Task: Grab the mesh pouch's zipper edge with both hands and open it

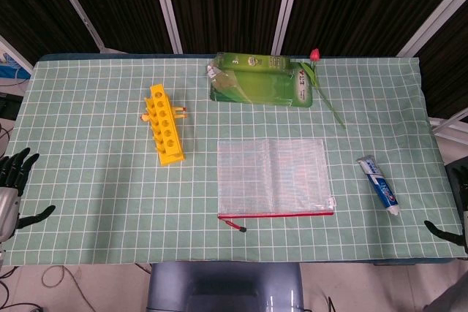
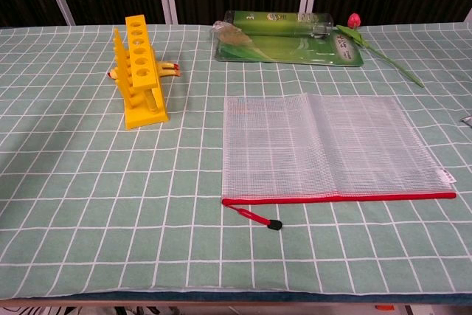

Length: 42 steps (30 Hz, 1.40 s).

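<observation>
Mesh pouch (image 1: 273, 176): lies flat near the table's (image 1: 88, 202) front edge, about mid-width, untouched.
Handling: likely light, floppy, thin (hard to pinch off the cloth).
Hold: red zipper edge (image 2: 339, 198), with the pull cord (image 2: 257, 217) at its left end.
Left hand (image 1: 14, 180): wide, holding nothing, at the table's left edge.
Right hand (image 1: 447, 231): barely visible at the right edge; wide, holding nothing.

Left hand (image 1: 14, 180) black-fingered (silvery body); right hand (image 1: 453, 233) black
</observation>
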Available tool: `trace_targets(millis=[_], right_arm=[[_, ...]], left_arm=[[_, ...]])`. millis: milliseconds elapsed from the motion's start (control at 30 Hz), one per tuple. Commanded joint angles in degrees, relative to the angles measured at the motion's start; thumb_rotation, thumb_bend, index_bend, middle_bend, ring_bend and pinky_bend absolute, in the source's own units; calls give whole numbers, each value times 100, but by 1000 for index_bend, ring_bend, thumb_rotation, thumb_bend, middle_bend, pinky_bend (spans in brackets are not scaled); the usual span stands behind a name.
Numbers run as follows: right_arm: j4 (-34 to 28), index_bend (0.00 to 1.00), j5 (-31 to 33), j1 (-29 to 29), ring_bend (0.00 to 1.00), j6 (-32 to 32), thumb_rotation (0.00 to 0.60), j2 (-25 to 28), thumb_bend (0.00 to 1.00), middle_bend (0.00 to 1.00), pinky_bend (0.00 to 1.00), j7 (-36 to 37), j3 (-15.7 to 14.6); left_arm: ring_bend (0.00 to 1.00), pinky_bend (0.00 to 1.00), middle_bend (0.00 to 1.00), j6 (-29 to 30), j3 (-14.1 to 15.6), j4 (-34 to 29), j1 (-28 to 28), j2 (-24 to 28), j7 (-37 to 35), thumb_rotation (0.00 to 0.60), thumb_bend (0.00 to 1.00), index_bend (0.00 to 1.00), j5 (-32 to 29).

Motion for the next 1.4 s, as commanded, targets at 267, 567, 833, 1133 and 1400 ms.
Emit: trace_targets(millis=[267, 567, 833, 1133, 1400], right_arm=[[15, 0, -45, 4, 0, 18, 600, -5, 82, 0, 229, -4, -8], [-316, 0, -520, 155, 0, 219, 600, 85, 82, 0, 229, 205, 96], [-878, 0, -873, 661, 141, -118, 600, 153, 107, 108, 343, -88, 246], [-1904, 40, -956, 1442, 638, -982, 600, -11, 156, 614, 661, -850, 399], [-2562, 245, -388, 2263, 943, -1992, 600, -684, 162, 944, 898, -2146, 478]], left_arm=[[0, 0, 0, 5, 0, 1, 4, 6, -23, 600, 5, 0, -3], [0, 0, 0, -94, -64, -16, -35, -69, 94, 600, 6, 0, -161], [0, 0, 0, -166, -77, -98, -41, -45, 109, 600, 6, 0, -252], [0, 0, 0, -194, -92, -105, -49, -63, 202, 600, 5, 0, -306], [0, 0, 0, -218, -90, -86, -59, -68, 217, 600, 6, 0, -313]])
